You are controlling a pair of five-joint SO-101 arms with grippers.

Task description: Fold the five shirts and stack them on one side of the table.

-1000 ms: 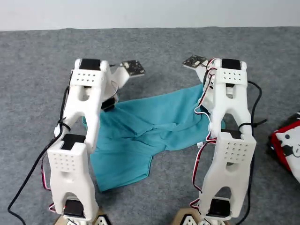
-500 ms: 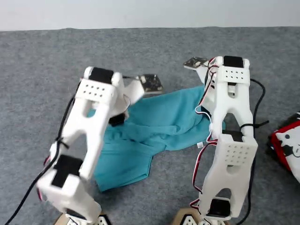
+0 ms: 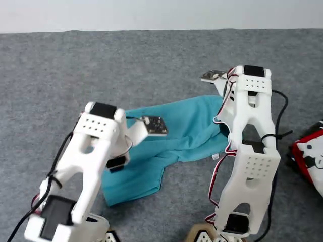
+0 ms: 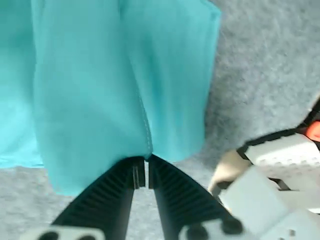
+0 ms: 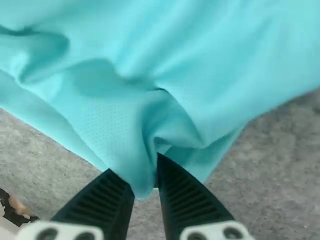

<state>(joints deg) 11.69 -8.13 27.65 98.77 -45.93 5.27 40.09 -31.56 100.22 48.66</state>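
From above, the teal shirt [image 3: 171,136] lies rumpled on the grey counter [image 3: 151,55]. Its long axis runs on a slant from the near-left corner, in front of the left arm [image 3: 93,151], up to the far-right end beside the right arm [image 3: 250,126]. The left arm is bent low over the shirt's near-left part, and the right arm stands over its far-right end, so the cloth is strung between the two holds. At the right edge of the counter, well apart from the teal shirt, sits a red-and-white garment [image 3: 309,156], probably another of the five.

In the left wrist view, the left end effector [image 4: 143,161] is closed down to a thin slit, pinching a folded edge of the shirt right at its tips. A stitched seam runs straight away from the pinch, and the cloth spreads out ahead of the fingers over grey counter.

In the right wrist view, the right end effector [image 5: 136,167] has its fingers a little apart, with a gathered bunch of teal fabric wedged between them. The rest of the shirt billows ahead of it.

Since each arm holds one end of the long axis, the next fold depends on which end travels. The left hold looks the nearer to the loose near-left flap, though that contact is hidden under the arm from above.
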